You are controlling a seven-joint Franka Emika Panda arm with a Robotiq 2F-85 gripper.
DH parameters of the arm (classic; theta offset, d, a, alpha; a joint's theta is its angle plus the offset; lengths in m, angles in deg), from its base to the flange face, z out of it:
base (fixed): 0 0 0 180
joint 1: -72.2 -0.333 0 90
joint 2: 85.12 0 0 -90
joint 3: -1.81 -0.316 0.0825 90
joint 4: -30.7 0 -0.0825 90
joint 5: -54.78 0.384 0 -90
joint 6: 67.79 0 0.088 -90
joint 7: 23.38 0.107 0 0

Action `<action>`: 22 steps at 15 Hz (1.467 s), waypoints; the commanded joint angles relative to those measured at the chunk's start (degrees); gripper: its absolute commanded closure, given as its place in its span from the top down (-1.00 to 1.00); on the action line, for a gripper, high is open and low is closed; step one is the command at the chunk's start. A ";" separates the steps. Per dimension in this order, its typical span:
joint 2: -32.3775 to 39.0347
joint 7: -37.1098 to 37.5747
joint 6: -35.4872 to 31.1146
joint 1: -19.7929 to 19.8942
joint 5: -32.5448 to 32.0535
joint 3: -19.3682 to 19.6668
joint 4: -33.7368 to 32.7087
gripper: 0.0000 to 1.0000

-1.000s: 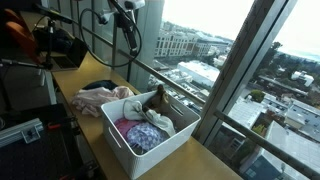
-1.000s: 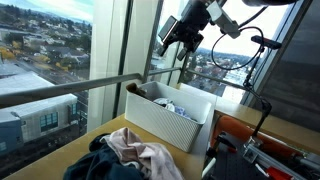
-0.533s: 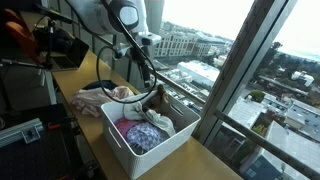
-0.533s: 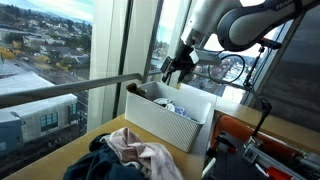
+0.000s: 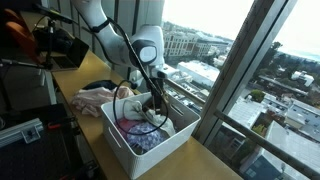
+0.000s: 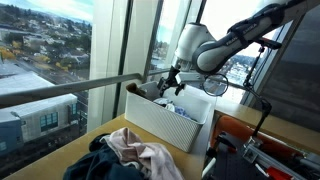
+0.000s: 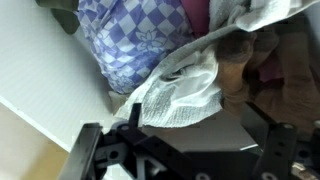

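claw point(image 5: 152, 101) hangs just above white cloth point(image 7: 185, 95) inside white basket point(image 5: 160, 152)

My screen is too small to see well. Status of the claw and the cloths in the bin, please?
Open claw low over the bin. Nearest: white cloth, not gripped. Blue checked cloth beside it; nothing blocks.

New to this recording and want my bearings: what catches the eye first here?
The robot's open gripper hangs low over a white bin stuffed with laundry, on a wooden counter beside a tall window over a city. In the wrist view a blue checked cloth and a crumpled white cloth lie right below it. A loose pile of clothes sits on the counter beside the bin.
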 commanded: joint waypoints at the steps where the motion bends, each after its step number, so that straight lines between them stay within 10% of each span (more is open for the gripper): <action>1: 5.54 0.76 -0.73 -2.41 4.30 1.53 -2.40 1.00; 7: 9.31 1.18 -2.80 -4.01 10.83 1.61 0.51 1.00; 8: 9.47 1.61 -3.60 -4.19 11.50 1.93 1.55 0.50; 18: 3.07 0.84 -8.88 -3.95 18.72 2.40 10.71 -0.88; 22: -6.36 1.73 -5.91 -6.06 16.98 3.24 11.54 -0.94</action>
